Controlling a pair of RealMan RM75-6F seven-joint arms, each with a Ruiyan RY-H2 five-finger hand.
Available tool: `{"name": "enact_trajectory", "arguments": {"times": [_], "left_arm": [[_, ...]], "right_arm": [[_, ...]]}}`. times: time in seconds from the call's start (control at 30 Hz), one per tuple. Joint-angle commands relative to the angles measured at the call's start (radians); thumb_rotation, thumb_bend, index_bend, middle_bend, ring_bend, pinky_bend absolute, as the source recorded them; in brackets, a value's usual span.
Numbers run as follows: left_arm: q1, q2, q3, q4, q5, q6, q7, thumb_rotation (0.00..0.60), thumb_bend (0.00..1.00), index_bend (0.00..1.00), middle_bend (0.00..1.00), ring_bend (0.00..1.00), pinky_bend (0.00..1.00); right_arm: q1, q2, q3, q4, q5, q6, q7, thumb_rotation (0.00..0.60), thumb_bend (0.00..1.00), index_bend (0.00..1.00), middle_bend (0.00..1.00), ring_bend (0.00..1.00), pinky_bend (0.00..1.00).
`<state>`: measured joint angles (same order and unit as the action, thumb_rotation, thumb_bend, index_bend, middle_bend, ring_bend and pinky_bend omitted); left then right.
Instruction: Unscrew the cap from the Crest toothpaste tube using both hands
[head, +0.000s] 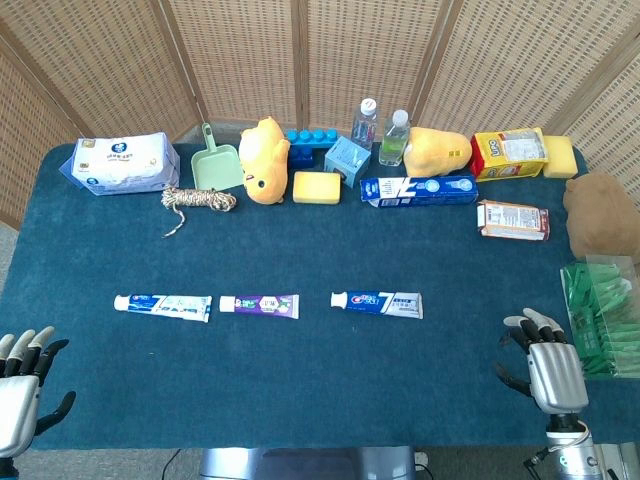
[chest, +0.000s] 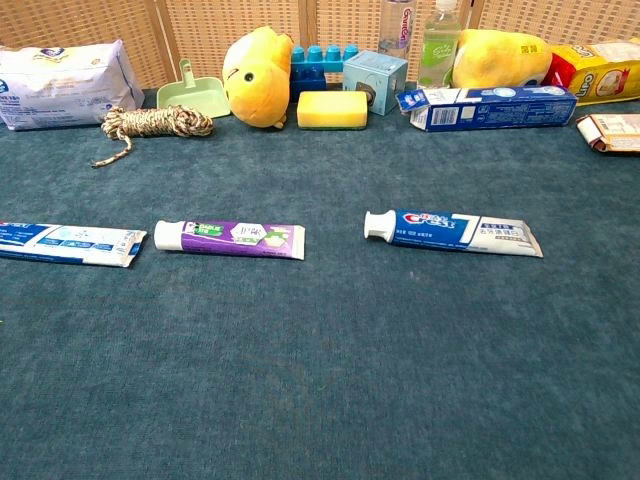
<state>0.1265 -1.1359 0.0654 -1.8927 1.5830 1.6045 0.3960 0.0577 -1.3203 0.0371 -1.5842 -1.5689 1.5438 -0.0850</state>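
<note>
The Crest toothpaste tube (head: 378, 303) (chest: 455, 232) lies flat on the blue table, its white cap (head: 339, 298) (chest: 374, 225) pointing left. My left hand (head: 22, 385) hovers at the table's near left corner, fingers apart and holding nothing. Over by the near right edge my right hand (head: 545, 362) is also empty with fingers spread. Both hands are far from the tube and neither shows in the chest view.
Two other tubes lie left of the Crest: a purple one (head: 260, 305) (chest: 230, 238) and a blue-white one (head: 163, 306) (chest: 68, 243). Along the back stand a toothpaste box (head: 418, 190), sponge (head: 316, 187), bottles (head: 394, 138), plush toys (head: 263, 160), rope (head: 200, 200). A green packet (head: 603, 315) sits right.
</note>
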Motion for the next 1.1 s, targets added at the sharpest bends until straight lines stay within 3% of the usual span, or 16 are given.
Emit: {"name": "enact_trajectory", "arguments": {"times": [0.03,0.63,0.93,1.1], "left_arm": [[-0.002,-0.002,0.0,0.002,-0.004,-0.005,0.0,0.6,0.24,0.19,0.12,0.09,0.0],[-0.005,0.005,-0.01,0.019,0.039,0.024,-0.033,0.6,0.24,0.19,0.12,0.1,0.0],[-0.039,0.011,-0.013,0.016,0.1,0.007,-0.124,0.6,0.24,0.2,0.13,0.11,0.0],[-0.067,-0.006,-0.019,0.005,0.104,-0.034,-0.114,0.6,0.24,0.2,0.13,0.11,0.0]], "right_arm": [[-0.001,0.001,0.001,-0.001,0.003,-0.001,-0.001,0.6,0.22,0.5,0.36,0.18,0.21],[-0.004,0.01,0.003,-0.021,-0.009,0.007,-0.001,0.6,0.22,0.47,0.36,0.18,0.21],[0.04,0.011,0.014,-0.056,-0.014,-0.051,-0.02,0.6,0.22,0.42,0.36,0.18,0.21],[0.091,-0.004,0.03,-0.094,-0.002,-0.125,-0.054,0.6,0.22,0.4,0.33,0.18,0.21]]}}
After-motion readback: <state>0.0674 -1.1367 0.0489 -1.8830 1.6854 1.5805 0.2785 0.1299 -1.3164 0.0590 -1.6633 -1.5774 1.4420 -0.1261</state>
